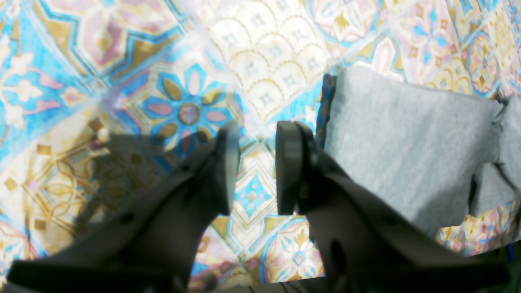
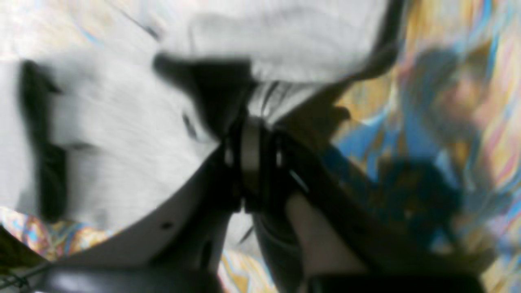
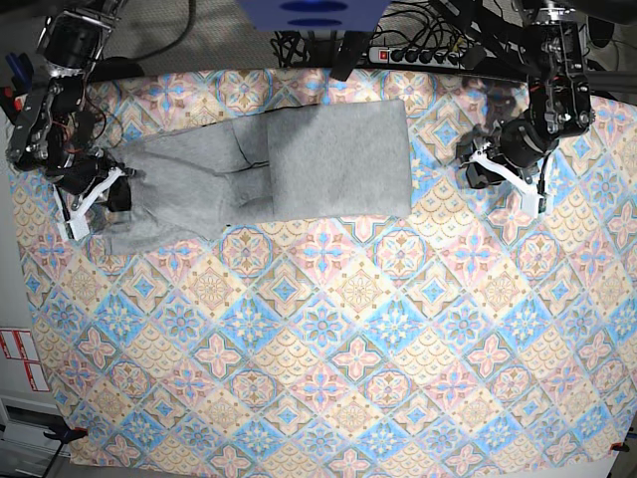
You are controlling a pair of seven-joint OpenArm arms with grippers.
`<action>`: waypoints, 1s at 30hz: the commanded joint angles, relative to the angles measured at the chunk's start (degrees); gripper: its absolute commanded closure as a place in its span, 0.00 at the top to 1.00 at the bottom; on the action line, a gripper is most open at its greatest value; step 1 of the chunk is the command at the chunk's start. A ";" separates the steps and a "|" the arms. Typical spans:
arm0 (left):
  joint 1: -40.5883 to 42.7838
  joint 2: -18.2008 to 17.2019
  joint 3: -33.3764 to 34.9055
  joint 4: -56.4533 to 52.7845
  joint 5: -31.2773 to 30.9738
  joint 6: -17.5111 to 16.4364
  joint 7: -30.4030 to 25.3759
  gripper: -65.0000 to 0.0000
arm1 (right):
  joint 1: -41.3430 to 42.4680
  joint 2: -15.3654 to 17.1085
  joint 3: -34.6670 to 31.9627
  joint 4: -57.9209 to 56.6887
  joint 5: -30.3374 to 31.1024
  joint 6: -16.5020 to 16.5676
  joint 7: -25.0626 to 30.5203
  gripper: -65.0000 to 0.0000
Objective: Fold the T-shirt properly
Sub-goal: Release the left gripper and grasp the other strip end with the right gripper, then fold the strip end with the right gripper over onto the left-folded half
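Observation:
The light grey T-shirt [image 3: 299, 164] lies plain side up at the back of the table, partly folded, with its right part flat and its left part bunched. My right gripper [image 3: 116, 186] is at the shirt's left end. In the blurred right wrist view it [image 2: 252, 134] is shut on a fold of the grey fabric [image 2: 122, 134]. My left gripper [image 3: 470, 164] hovers just right of the shirt's right edge. In the left wrist view it [image 1: 256, 134] is open and empty over the cloth, with the shirt [image 1: 407, 150] beside its right finger.
A patterned blue, pink and yellow tablecloth [image 3: 328, 349] covers the whole table. A power strip with cables [image 3: 428, 52] and a blue object [image 3: 314, 12] lie along the back edge. Red-and-white labels [image 3: 20, 358] sit on the floor at the left.

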 commanded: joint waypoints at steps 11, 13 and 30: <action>-0.20 -0.90 -0.33 0.98 -0.17 -0.11 -0.64 0.24 | -4.42 -1.88 -16.06 19.99 0.75 0.23 0.58 0.00; -0.20 -0.99 -0.33 0.98 -0.17 -0.11 -0.55 0.24 | -4.33 -1.97 -19.66 21.92 0.75 0.23 0.58 0.00; 0.76 -1.07 -0.42 0.98 -0.08 -0.02 -0.64 0.24 | 3.49 -2.24 -45.33 27.90 0.66 0.23 1.11 0.00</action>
